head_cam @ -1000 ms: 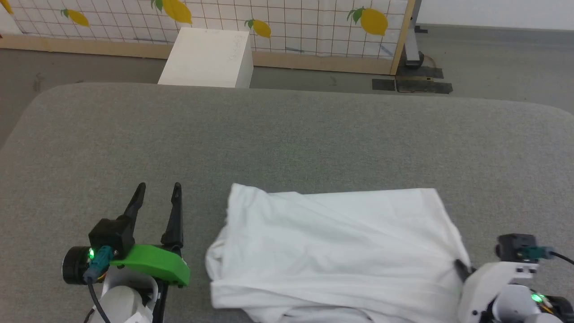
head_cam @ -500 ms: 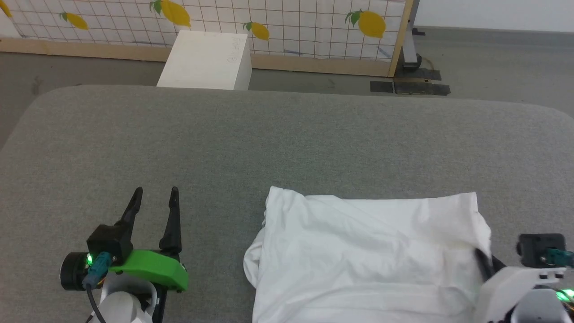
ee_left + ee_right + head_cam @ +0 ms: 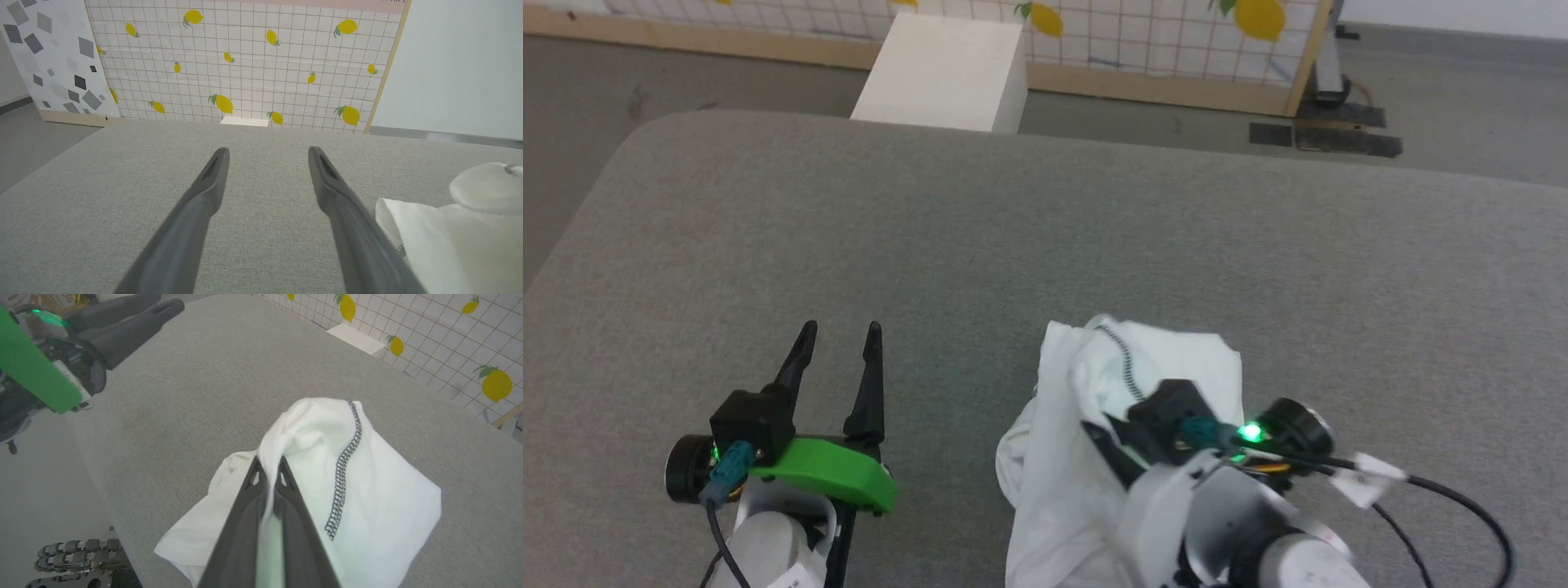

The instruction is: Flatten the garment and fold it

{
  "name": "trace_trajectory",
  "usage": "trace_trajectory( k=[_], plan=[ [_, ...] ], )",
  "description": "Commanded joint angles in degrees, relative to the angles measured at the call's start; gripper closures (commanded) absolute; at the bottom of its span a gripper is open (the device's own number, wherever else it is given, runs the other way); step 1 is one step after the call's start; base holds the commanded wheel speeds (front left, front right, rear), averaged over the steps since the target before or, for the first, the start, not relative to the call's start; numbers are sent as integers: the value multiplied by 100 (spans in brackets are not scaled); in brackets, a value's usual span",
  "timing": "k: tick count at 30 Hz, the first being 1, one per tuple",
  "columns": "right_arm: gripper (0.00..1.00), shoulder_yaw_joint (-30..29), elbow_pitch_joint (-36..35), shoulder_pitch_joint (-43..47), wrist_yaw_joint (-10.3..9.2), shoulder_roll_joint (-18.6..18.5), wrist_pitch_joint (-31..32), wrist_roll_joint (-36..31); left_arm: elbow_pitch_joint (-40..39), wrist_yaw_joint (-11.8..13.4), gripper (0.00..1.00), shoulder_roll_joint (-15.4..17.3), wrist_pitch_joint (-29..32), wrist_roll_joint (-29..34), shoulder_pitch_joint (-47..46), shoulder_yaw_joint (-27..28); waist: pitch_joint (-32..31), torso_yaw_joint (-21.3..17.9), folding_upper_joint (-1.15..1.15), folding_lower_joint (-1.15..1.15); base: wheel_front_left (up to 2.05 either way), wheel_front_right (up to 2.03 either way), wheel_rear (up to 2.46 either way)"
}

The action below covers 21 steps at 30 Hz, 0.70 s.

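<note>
Garment (image 3: 1054, 465) pinched by right end effector (image 3: 267, 467), box (image 3: 943, 73) beyond

The shirt (image 3: 1184, 359) no longer lies spread in a wide rectangle across the bench (image 3: 931, 229). Its right side has been carried over to the left, so it now sits as a narrower, bunched heap with a dark zigzag seam (image 3: 1125, 359) showing on top. The right gripper (image 3: 268, 461), a second ago at the shirt's right edge, has swung in over the middle of the heap, a fold of cloth pinched between its closed fingers. The head camera has also turned, so the white box (image 3: 947, 73) appears further right and higher.
</note>
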Motion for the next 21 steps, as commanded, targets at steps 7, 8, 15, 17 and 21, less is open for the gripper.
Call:
trace_trajectory(
  k=[7, 8, 15, 17, 21],
  plan=[
    [100, 710, 1463, -679, -9, -4, -136, 272, 45, -95, 0, -113, -28, 121, -198, 18, 330, 363, 67, 0, 0, 0, 0],
    [81, 743, 1573, -705, -9, -4, -135, 340, 53, -102, 0, -117, -28, 126, -200, 28, 334, 369, 67, 0, 0, 0, 0],
    [0, 695, 1556, -642, -9, -4, -593, 1338, 98, -124, 0, -141, -28, 191, -100, 143, 193, 249, 67, 0, 0, 0, 0],
    [0, 436, 1291, -528, -9, -4, -1010, 1640, 88, -127, 0, -154, -28, 199, -70, 171, 136, 188, 67, 0, 0, 0, 0],
    [0, -399, 702, -150, -9, -4, -1948, 2078, 69, -140, 0, -158, -28, 223, 3, 211, 35, 60, 67, 0, 0, 0, 0]
  ],
)
